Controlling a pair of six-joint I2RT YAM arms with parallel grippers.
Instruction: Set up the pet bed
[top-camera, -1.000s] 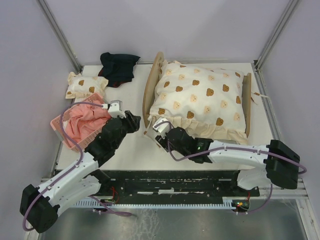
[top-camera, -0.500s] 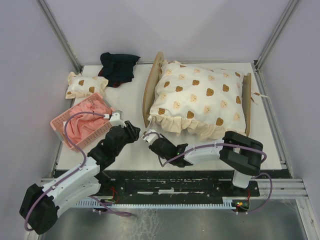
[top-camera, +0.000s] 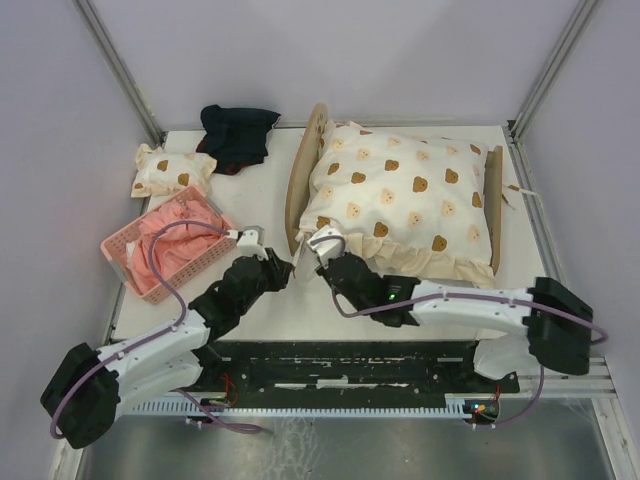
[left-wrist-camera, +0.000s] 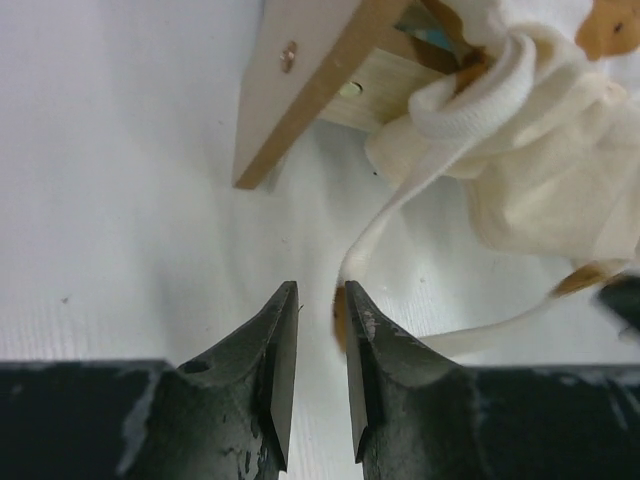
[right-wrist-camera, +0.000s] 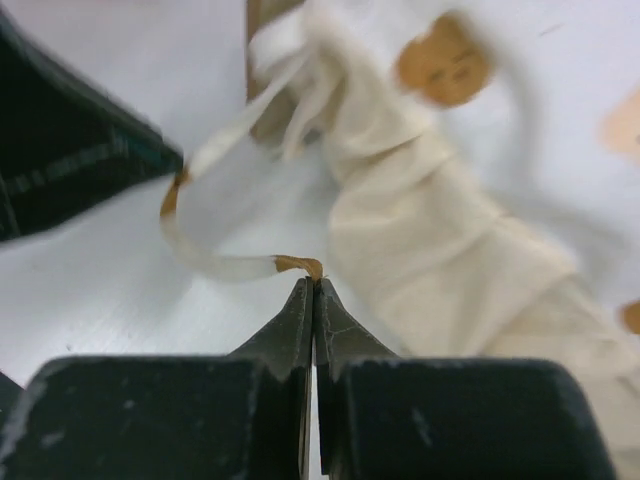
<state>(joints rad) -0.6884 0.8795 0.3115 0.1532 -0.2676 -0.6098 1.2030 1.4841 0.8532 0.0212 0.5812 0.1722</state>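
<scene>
Hovering low beside pet bed (top-camera: 298, 185) | left fingers (left-wrist-camera: 275, 350) slightly apart | right fingers (right-wrist-camera: 290, 330) pressed together

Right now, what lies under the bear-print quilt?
The plywood pet bed: only its headboard and footboard show at the ends of the quilt. Whatever lies between them is covered.

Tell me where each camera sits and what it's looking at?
Top: above and behind the arms, looking down on the table, bed, left arm and right arm.
Left wrist: on the left arm, looking past the left fingers, open, at the bed's corner and a tie.
Right wrist: on the right arm, looking past the right fingers, shut on that tie; the left fingers show upper left.
Shared: both wrist views show tie and quilt.
</scene>
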